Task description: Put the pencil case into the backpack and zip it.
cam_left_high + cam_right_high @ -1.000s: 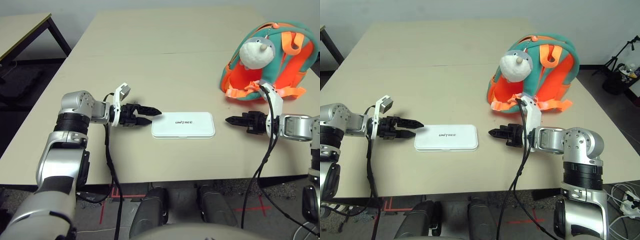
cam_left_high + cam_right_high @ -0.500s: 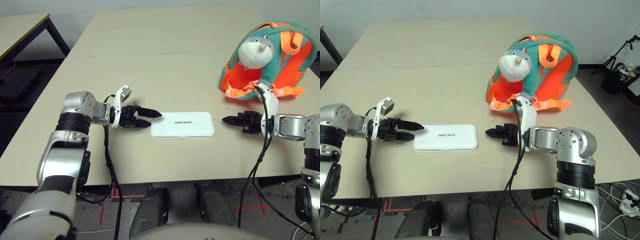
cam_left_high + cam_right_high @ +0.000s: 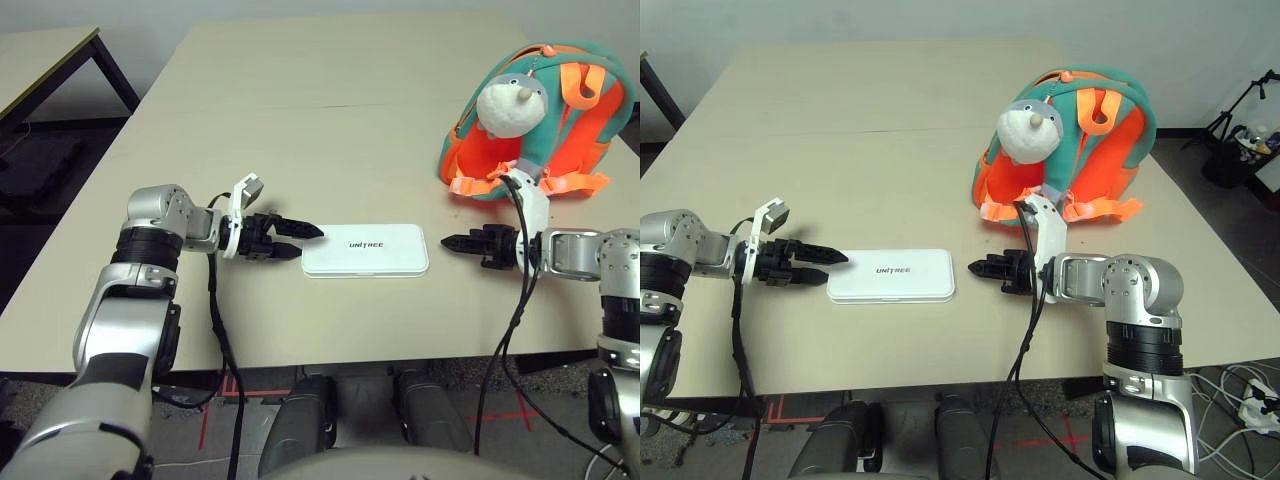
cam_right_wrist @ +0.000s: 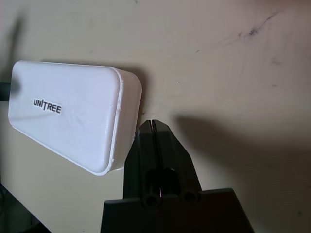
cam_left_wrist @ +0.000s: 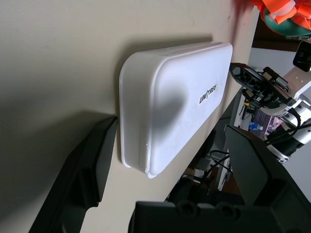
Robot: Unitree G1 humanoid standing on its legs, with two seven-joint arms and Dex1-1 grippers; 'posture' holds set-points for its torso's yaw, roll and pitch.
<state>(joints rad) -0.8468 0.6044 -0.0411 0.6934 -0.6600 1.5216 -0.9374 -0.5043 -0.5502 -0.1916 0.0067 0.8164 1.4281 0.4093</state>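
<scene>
Right gripper (image 3: 447, 242), fingers pressed together, has edged nearer the pencil case (image 3: 366, 250); left gripper (image 3: 308, 236) spread wide

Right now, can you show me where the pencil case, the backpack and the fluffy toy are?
pencil case (image 3: 365, 250): left eye view, middle of its flat white lid.
backpack (image 3: 593, 122): left eye view, orange panel on its right side.
fluffy toy (image 3: 510, 104): left eye view, its round grey-white body.

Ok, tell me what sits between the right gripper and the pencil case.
Nothing: only bare table shows between the shut right gripper and the pencil case. The right eye view shows the narrow gap; the right wrist view confirms it.
</scene>
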